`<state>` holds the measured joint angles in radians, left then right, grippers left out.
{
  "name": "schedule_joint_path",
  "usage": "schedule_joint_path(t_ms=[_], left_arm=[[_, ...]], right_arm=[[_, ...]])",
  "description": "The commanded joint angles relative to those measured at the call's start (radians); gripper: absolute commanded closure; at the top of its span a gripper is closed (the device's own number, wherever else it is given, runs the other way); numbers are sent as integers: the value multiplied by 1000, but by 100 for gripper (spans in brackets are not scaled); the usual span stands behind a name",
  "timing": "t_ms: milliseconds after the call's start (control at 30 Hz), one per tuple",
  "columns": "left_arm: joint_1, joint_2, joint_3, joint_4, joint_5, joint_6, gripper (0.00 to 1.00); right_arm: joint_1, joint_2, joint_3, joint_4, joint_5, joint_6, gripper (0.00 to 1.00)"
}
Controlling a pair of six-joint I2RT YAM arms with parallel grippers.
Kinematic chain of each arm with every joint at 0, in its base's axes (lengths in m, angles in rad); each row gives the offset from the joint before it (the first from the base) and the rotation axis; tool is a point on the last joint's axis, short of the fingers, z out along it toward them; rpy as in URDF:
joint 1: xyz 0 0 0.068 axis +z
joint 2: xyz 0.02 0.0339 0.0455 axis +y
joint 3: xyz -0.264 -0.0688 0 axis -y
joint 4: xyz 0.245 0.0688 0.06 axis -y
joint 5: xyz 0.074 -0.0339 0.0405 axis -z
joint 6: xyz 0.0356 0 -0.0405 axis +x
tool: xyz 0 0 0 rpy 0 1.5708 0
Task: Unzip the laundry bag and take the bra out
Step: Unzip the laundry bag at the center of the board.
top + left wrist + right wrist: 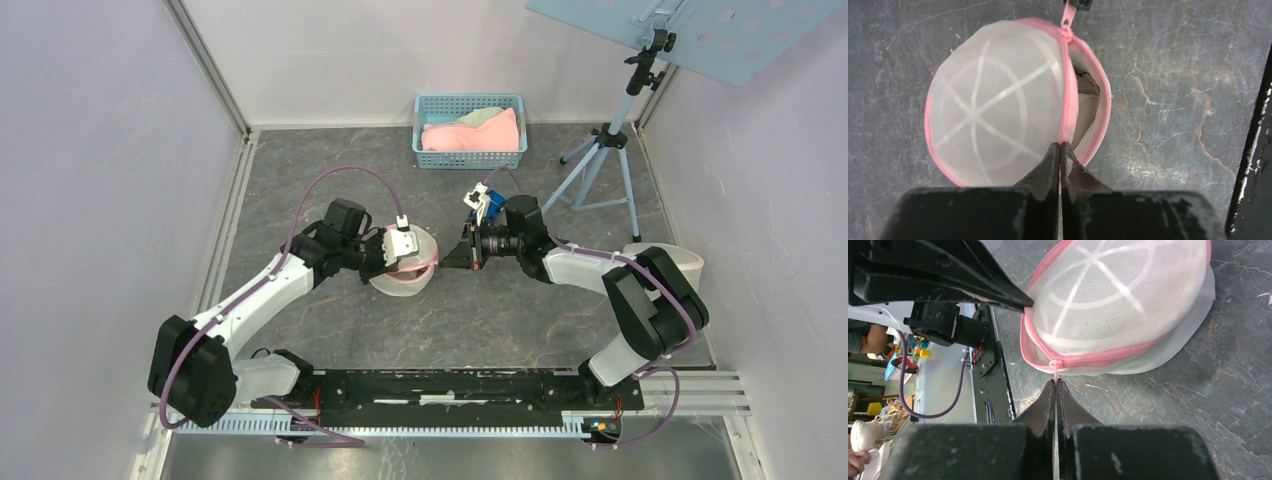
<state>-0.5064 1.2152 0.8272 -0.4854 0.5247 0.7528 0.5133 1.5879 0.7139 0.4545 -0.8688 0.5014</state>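
The laundry bag [408, 275] is a round white mesh dome with a pink zipper, lying on the grey table between the arms. The zipper is partly undone, and in the left wrist view pale fabric of the bra [1087, 107] shows through the gap. My left gripper [1059, 146] is shut on the bag's pink zipper edge [1068, 115] at the left side. My right gripper [1055, 382] is shut on the pink zipper pull [1054, 367], at the bag's right side in the top view [447, 258]. The bag [1118, 300] fills the upper right wrist view.
A blue basket [470, 158] with pink and green cloths stands at the back. A tripod stand [605, 150] is at the back right, and a white object [692, 262] lies by the right wall. A black rail [450, 385] runs along the near edge.
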Motion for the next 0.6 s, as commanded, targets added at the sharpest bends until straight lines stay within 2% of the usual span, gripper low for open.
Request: schedule_joint_path(t_ms=[0, 67, 167, 233, 300, 400, 567], left_arm=[[37, -28, 5, -18, 5, 60, 98], [37, -34, 20, -32, 26, 51, 95], [24, -56, 46, -50, 58, 7, 71], [2, -72, 56, -55, 65, -17, 62], [-25, -83, 65, -55, 61, -49, 59], [-60, -78, 83, -50, 48, -106, 49], [-97, -50, 83, -16, 30, -177, 49]], right_arm=[[-11, -26, 16, -11, -18, -47, 100], [-6, -25, 5, 29, -21, -13, 100], [16, -22, 5, 64, -22, 20, 100], [33, -19, 7, 86, -21, 44, 100], [48, -13, 14, 102, -20, 64, 100], [70, -7, 26, 121, -15, 86, 100], [94, 2, 34, 149, -7, 113, 100]])
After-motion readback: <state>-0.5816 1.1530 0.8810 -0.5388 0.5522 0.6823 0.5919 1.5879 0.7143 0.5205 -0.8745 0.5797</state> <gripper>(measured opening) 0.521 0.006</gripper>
